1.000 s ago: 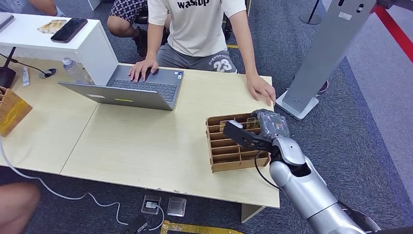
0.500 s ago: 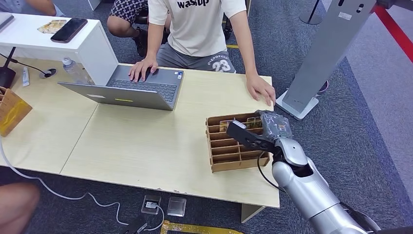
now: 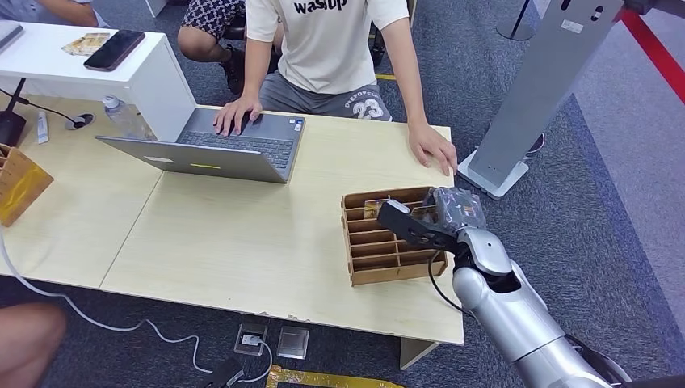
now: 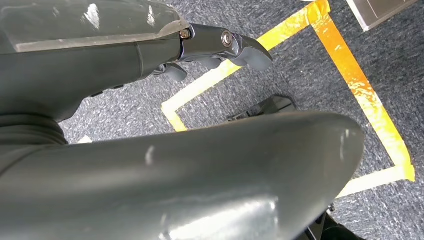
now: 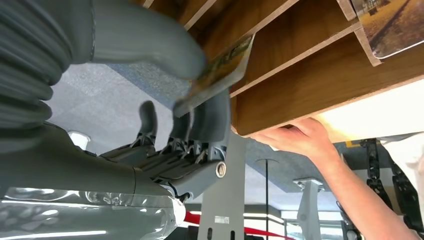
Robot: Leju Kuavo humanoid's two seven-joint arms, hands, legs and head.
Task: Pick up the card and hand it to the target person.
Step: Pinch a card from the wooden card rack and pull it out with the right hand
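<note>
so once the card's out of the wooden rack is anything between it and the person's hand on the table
Nothing visible. The right robot hand pinches the card at the wooden rack's far right corner. The person's hand rests on bare table just beyond, with nothing standing between them.

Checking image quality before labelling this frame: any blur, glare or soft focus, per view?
Head view: evenly lit and sharp, soft shadow under the wooden rack. Right wrist view: the card between the thumb and fingers of the right hand is blurred, the rack sharper. Left wrist view: the left hand is soft and close, glare spots on its cover, carpet and yellow tape sharp.
</note>
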